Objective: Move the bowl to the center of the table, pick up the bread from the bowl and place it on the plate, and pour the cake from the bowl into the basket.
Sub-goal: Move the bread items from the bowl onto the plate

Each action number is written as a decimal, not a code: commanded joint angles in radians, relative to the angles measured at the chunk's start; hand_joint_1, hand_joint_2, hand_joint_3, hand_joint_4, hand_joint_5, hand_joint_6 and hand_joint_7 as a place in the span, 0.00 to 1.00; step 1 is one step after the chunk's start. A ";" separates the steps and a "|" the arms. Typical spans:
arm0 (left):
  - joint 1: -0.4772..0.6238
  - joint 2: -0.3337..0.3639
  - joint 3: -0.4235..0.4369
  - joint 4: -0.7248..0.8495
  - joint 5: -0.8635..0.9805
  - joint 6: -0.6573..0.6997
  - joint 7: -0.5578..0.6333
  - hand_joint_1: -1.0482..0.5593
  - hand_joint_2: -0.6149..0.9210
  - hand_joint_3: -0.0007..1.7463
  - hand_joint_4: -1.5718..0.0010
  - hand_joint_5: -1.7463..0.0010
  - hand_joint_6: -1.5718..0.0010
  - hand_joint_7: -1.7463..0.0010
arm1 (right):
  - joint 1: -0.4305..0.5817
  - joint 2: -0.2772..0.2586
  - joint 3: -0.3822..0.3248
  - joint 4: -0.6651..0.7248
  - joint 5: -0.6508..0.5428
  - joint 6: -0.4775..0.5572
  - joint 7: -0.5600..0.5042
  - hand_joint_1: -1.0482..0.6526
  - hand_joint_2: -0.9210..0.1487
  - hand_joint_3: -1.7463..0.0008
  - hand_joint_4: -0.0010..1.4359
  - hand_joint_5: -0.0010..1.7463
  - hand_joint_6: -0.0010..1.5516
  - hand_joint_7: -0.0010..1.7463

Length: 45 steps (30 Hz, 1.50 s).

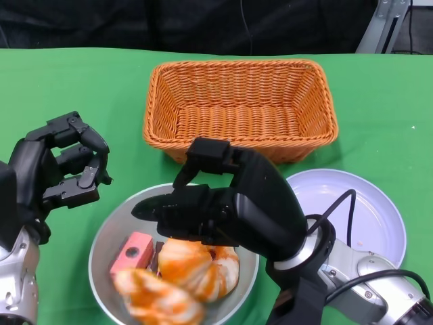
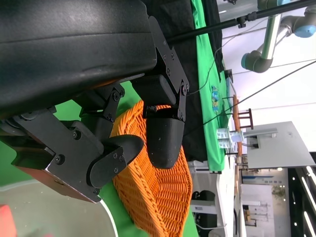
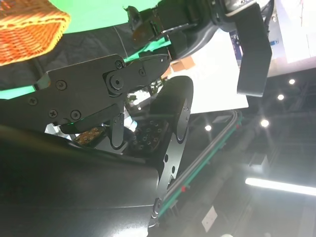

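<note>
The grey bowl (image 1: 107, 233) stands near the table's front, middle. In it lie an orange-glazed bread (image 1: 199, 267), a second one, blurred, (image 1: 159, 298) at its front rim, and a pink cake (image 1: 132, 252). My right hand (image 1: 230, 203) hangs low over the bowl, its fingers (image 1: 169, 206) stretched left just above the bread, nothing plainly held. The right wrist view shows these fingers (image 3: 98, 84) apart. Left of the bowl, my left hand (image 1: 64, 166) holds nothing, its fingers (image 2: 163, 133) curled nearly shut. The white plate (image 1: 365, 203) lies right of the bowl.
The orange wicker basket (image 1: 240, 68) stands behind the bowl and holds nothing; it also shows in the left wrist view (image 2: 158, 197). A black cable (image 1: 338, 206) from my right wrist loops over the plate's left edge. Green cloth covers the table.
</note>
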State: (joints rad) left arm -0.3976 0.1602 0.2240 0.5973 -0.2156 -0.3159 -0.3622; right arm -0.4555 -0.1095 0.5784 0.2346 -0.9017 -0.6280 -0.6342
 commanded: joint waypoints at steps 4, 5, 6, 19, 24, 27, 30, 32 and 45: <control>-0.009 0.014 0.007 0.057 0.023 -0.096 0.024 0.62 0.70 0.66 0.51 0.07 0.45 0.21 | 0.026 -0.011 -0.002 -0.021 0.018 -0.008 0.073 0.42 0.05 1.00 0.49 0.52 0.64 0.01; -0.015 0.017 0.007 0.076 0.022 -0.119 0.014 0.61 0.70 0.66 0.51 0.08 0.46 0.21 | 0.028 -0.015 0.000 -0.022 0.022 -0.010 0.094 0.41 0.05 1.00 0.48 0.51 0.61 0.00; -0.022 0.018 0.008 0.098 0.018 -0.145 0.002 0.60 0.69 0.66 0.51 0.08 0.46 0.21 | 0.030 -0.018 0.001 -0.024 0.028 -0.012 0.117 0.40 0.04 1.00 0.46 0.50 0.59 0.00; -0.075 0.023 0.033 0.233 -0.043 -0.225 -0.110 0.60 0.68 0.69 0.47 0.14 0.47 0.24 | 0.069 -0.053 -0.017 -0.091 0.119 -0.030 0.331 0.29 0.06 1.00 0.47 0.22 0.50 0.00; -0.079 0.027 0.029 0.252 -0.023 -0.252 -0.099 0.61 0.68 0.71 0.48 0.13 0.46 0.24 | 0.100 -0.052 -0.037 -0.151 0.145 0.000 0.401 0.27 0.05 1.00 0.47 0.20 0.49 0.00; -0.084 0.029 0.024 0.270 0.003 -0.276 -0.070 0.57 0.66 0.71 0.47 0.12 0.47 0.21 | 0.135 -0.050 -0.051 -0.217 0.195 0.052 0.485 0.26 0.04 1.00 0.44 0.19 0.47 0.00; -0.091 0.029 0.027 0.285 0.001 -0.292 -0.081 0.57 0.67 0.70 0.47 0.12 0.48 0.20 | 0.169 -0.046 -0.057 -0.290 0.238 0.103 0.561 0.25 0.03 0.99 0.44 0.19 0.46 0.00; -0.097 0.029 0.030 0.298 -0.004 -0.294 -0.093 0.57 0.67 0.70 0.47 0.11 0.48 0.19 | 0.189 -0.043 -0.060 -0.340 0.264 0.142 0.616 0.24 0.03 0.99 0.45 0.20 0.46 0.00; -0.086 0.023 0.027 0.278 -0.006 -0.260 -0.083 0.64 0.73 0.66 0.49 0.12 0.47 0.23 | 0.223 -0.073 -0.074 -0.466 0.184 0.246 0.733 0.19 0.00 0.99 0.45 0.13 0.45 0.00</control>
State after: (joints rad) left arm -0.4851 0.1676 0.2467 0.8829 -0.2131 -0.5885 -0.4508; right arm -0.2298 -0.1626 0.5178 -0.2195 -0.7051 -0.3899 0.0906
